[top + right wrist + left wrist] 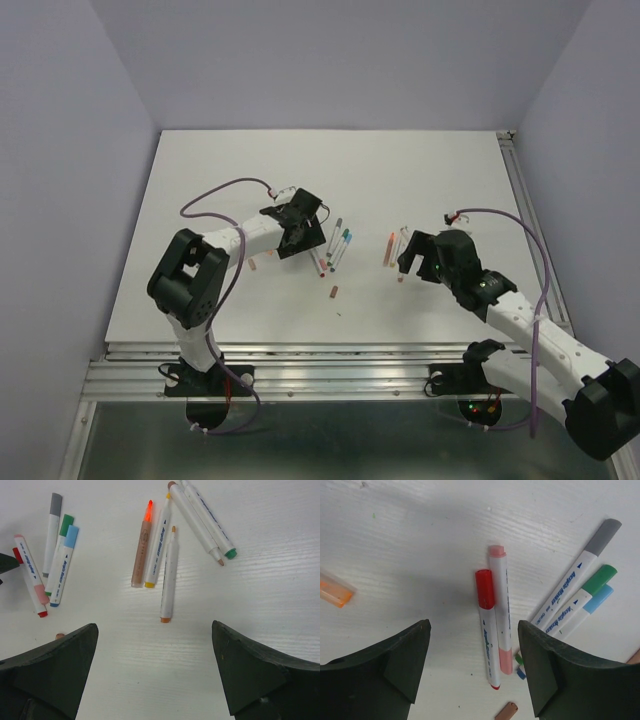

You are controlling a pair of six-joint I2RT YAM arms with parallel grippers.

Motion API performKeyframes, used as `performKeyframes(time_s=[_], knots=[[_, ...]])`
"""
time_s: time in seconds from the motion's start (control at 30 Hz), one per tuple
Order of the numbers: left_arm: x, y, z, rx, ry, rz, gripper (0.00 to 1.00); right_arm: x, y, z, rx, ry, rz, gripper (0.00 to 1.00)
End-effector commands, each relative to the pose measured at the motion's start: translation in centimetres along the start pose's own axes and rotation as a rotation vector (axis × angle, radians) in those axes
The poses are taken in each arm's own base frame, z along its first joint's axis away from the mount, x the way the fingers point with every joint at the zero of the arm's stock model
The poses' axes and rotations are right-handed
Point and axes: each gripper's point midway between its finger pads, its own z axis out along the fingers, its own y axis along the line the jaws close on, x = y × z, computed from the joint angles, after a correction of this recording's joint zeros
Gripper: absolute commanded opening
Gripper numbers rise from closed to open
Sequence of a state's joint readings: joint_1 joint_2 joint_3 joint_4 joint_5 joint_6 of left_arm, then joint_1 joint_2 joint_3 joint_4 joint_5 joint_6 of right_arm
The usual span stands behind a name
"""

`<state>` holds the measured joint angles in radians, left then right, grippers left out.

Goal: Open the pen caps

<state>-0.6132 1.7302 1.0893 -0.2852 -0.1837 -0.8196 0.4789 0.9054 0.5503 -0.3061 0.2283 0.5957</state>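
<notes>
Over the white table (pixel 200 180), the left gripper (pixel 472 635) hangs with its dark jaws spread wide and empty. They straddle a slim white plastic marker pen (pixel 489 645) wearing a glossy red cap (pixel 484 589) and, touching it side by side, a pink-capped white marker pen (pixel 501 605). Just beside these lie three more capped pens, fanned close together: a grey-capped pen (pixel 585 562), a green-capped pen (pixel 599 579) and a blue-capped pen (pixel 592 602). A loose translucent orange cap (pixel 335 592) sits well apart, and a small brown cap (pixel 506 711) lies near the pens' lower ends. The right gripper (pixel 154 630), likewise released and holding nothing, faces a second cluster of pens with bare tips (pixel 168 575), which appear already uncapped.

Five caps look left to pull. The pens are likely light, stiff and smooth — apt to roll or slip under a loose pinch. The sound hold would be across the barrel's middle with one gripper and square on the short cap with the other, pulling along the pen's length. Because the red and pink pens touch, closing here risks catching both — one may first need nudging clear.
</notes>
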Motion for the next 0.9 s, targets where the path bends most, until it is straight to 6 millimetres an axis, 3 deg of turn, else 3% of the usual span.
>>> performKeyframes(time_s=[0.0,0.33,0.6,0.87], knots=[[-1.3,1.0,0.0,-0.149,-0.048,0.002,0.81,0.2,-0.6,0.2,0.018,-0.011,0.012,1.00],[-0.9,0.7,-0.1,-0.160,-0.049,-0.004,0.80,0.4,-0.4,0.2,0.003,-0.011,0.016,1.00],[-0.8,0.8,1.1,-0.194,-0.041,0.028,0.76,0.5,-0.5,0.3,0.011,-0.006,0.013,1.00],[-0.6,0.9,2.5,-0.234,-0.025,0.050,0.66,0.6,-0.7,0.3,0.017,-0.003,0.012,1.00]])
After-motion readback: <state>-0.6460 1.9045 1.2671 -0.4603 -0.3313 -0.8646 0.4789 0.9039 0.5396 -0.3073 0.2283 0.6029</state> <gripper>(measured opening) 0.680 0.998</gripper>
